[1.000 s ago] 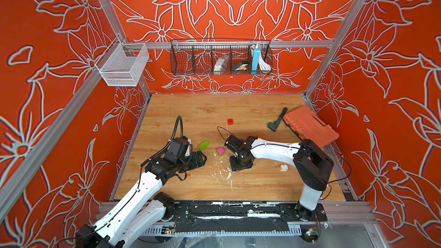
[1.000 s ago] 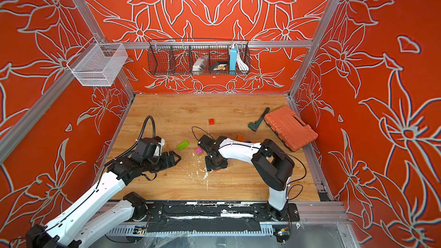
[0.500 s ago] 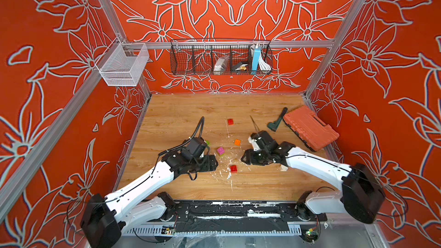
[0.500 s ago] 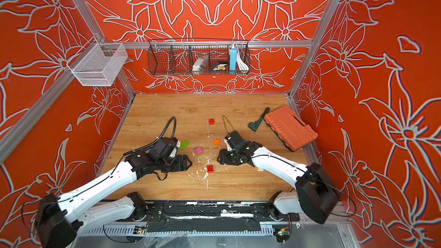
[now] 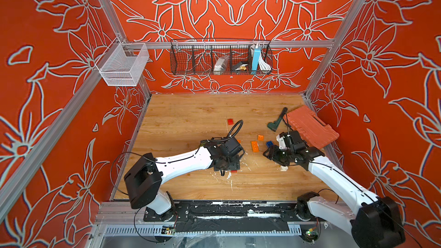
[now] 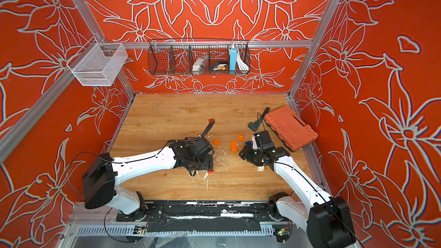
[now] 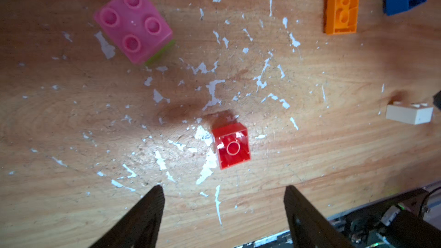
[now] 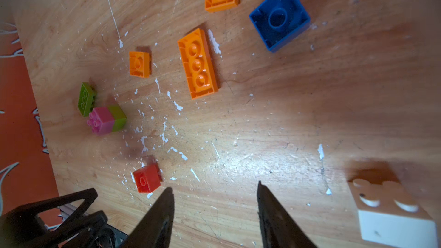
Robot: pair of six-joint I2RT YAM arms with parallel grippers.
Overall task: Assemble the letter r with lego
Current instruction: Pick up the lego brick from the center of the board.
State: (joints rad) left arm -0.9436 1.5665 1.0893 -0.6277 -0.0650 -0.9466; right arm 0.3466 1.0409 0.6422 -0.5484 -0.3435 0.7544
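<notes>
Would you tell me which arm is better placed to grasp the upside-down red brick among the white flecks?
Left: the red brick lies centred just ahead of the left gripper's open jaws. The right gripper, also open, has it off to one side.

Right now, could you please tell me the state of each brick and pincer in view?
left pincer: open, empty.
right pincer: open, empty.
small red brick: hollow side up, loose.
pink brick: studs up, stacked on lime brick.
long orange brick: hollow side up.
blue brick: hollow side up.
white brick: on its side, loose.
orange case: closed.
</notes>
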